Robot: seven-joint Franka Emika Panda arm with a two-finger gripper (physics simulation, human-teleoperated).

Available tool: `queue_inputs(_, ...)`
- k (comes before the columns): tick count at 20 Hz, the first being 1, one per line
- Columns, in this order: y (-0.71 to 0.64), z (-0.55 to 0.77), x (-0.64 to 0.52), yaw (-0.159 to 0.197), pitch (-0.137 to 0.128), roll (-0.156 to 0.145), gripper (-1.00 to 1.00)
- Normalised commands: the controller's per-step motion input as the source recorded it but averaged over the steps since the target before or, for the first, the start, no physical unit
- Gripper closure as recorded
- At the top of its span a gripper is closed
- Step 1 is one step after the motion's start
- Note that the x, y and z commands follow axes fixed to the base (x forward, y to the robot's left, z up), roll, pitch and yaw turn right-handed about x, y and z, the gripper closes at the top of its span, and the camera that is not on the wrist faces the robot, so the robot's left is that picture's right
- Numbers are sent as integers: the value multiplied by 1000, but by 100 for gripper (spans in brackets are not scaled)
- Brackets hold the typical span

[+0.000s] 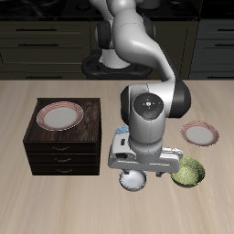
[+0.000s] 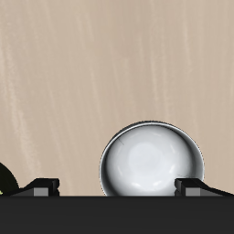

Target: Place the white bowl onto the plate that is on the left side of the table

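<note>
glossy white bowl (image 2: 152,163), wood-grain table (image 2: 110,73)

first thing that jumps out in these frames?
The Franka arm bent low over the table's front edge, its gripper right above the white bowl, which the wrist view shows between the open fingers. Next, the green speckled bowl beside it, and a plate atop the dark drawer cabinet.

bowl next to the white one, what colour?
Green, speckled. The green bowl sits beside the white bowl, near the table's front edge; exterior view shows it best.
</note>
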Motion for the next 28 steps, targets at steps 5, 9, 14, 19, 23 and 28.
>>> queue_inputs(5,28,-196,-24,-17,26,5,-100)
queue_inputs(9,76,-221,-35,-40,36,14,-100)
queue_inputs(14,143,-84,-9,4,10,13,-100)
queue_inputs(19,161,-240,-56,-16,37,22,-100)
queue_inputs(23,-56,-249,-64,-29,34,11,-100)
queue_inputs(28,26,-319,-58,-44,63,48,100)
